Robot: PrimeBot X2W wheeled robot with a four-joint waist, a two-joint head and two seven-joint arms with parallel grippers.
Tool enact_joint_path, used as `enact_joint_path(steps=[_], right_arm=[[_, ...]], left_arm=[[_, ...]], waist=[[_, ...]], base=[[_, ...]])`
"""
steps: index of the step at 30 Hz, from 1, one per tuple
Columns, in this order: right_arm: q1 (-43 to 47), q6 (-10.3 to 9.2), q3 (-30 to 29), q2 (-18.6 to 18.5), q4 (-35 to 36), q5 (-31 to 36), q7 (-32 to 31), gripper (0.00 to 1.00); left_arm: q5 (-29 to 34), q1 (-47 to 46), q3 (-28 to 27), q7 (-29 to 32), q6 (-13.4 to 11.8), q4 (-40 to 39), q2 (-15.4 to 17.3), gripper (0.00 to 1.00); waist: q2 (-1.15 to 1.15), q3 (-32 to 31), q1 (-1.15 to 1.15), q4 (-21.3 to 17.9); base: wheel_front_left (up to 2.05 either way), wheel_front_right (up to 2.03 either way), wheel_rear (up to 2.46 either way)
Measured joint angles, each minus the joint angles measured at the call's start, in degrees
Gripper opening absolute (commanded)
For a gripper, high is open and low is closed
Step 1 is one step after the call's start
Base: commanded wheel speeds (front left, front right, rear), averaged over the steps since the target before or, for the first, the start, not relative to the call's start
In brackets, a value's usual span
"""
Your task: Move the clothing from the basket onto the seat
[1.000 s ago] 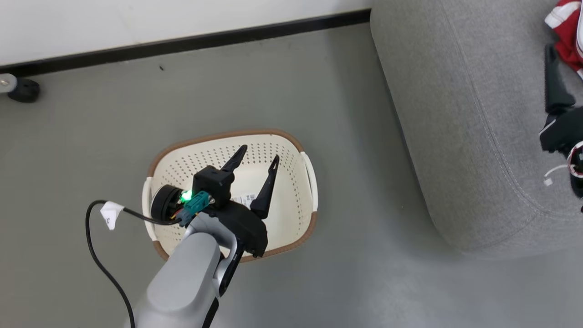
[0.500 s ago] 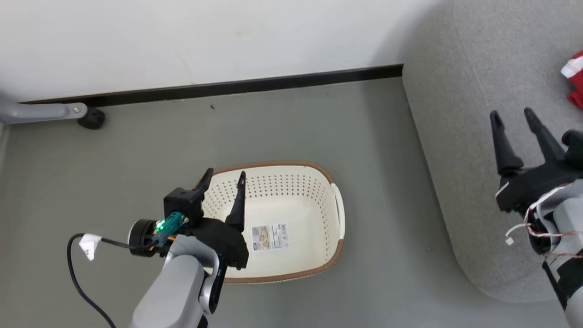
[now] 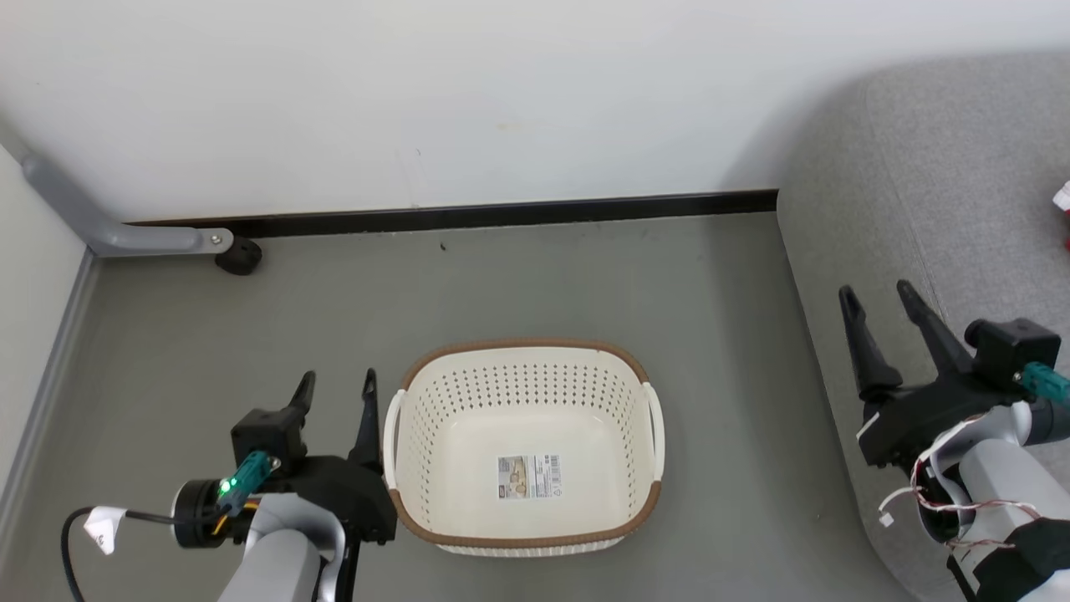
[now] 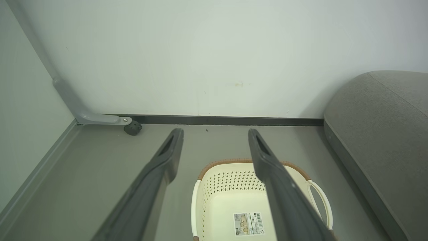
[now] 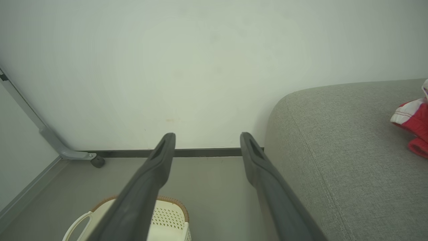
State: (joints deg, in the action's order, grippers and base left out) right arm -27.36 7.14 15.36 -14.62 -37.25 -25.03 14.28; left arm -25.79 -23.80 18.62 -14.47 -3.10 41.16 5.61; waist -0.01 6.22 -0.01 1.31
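Note:
The cream basket point(image 3: 639, 468) with a brown rim stands on the floor and holds nothing but a barcode sticker point(image 3: 528, 477) on its bottom. My left gripper point(image 3: 337, 387) hangs open just left of the basket, nothing between its fingers. My right gripper point(image 3: 878, 297) is open and empty over the left edge of the grey seat point(image 3: 936, 184). Red and white clothing point(image 5: 413, 129) lies on the seat at the far right, with a sliver of the clothing point(image 3: 1063, 201) at the head view's right edge. In the left wrist view the basket point(image 4: 207, 187) sits below my left gripper point(image 4: 215, 134).
A white wall with a black skirting point(image 3: 501, 213) runs behind the basket. A grey metal leg with a black caster point(image 3: 238, 255) stands at the back left. Grey floor point(image 3: 334, 301) surrounds the basket.
The head camera has tilted up and shifted. My left gripper has drawn back out of the basket to its left side. My right gripper has pulled back from the clothing toward the seat's left edge.

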Motion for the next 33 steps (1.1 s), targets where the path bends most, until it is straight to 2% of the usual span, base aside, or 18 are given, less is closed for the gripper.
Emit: enact_joint_path(steps=[10, 20, 33], right_arm=[[5.13, -0.59, 0.29, 1.88, 1.77, 0.96, 0.00, 1.00], [9.07, -1.57, 0.15, 2.61, 3.22, 2.52, 0.00, 1.00], [10.87, -2.63, 0.00, 3.18, 4.28, 3.90, 0.00, 1.00]], left_arm=[[1.70, 6.89, -2.44, 0.00, -0.93, -3.94, 1.59, 1.00], [2.53, 11.78, -5.02, 0.00, -1.82, -7.46, 0.81, 1.00], [4.56, 15.24, -8.14, 0.00, -2.44, -11.43, 0.42, 1.00]], waist=[[0.00, -3.63, 0.00, 0.78], [0.01, -6.44, 0.00, 0.99], [0.01, -7.21, 0.01, 0.36]], base=[[0.00, 0.00, 0.00], [0.00, 0.00, 0.00], [0.00, 0.00, 0.00]])
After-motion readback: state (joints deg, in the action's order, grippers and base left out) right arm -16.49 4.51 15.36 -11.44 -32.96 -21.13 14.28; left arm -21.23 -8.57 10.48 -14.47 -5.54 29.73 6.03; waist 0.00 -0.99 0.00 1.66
